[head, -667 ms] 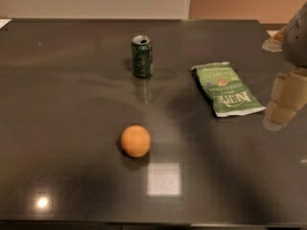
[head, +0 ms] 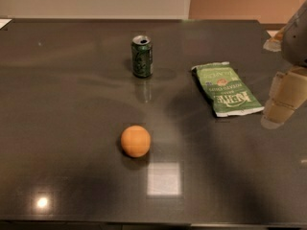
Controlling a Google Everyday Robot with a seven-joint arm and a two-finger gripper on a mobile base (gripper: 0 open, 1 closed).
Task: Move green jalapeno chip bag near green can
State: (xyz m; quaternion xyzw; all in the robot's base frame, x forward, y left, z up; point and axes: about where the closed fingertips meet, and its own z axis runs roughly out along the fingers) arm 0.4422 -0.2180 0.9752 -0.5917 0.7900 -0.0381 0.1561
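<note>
Chip bag (head: 226, 89) is laid right of can (head: 142, 56), ball (head: 135, 141) set nearer the camera, gripper (head: 283, 102) held just right of the bag, its jaws open.

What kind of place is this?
Probably an office break area or kitchen: dark glossy counter, green can and green jalapeno chip bag on it; gripper hangs at the right edge.

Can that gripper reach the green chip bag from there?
Probably yes: the gripper hangs just right of the chip bag with nothing between them; the can and orange ball sit farther left.
</note>
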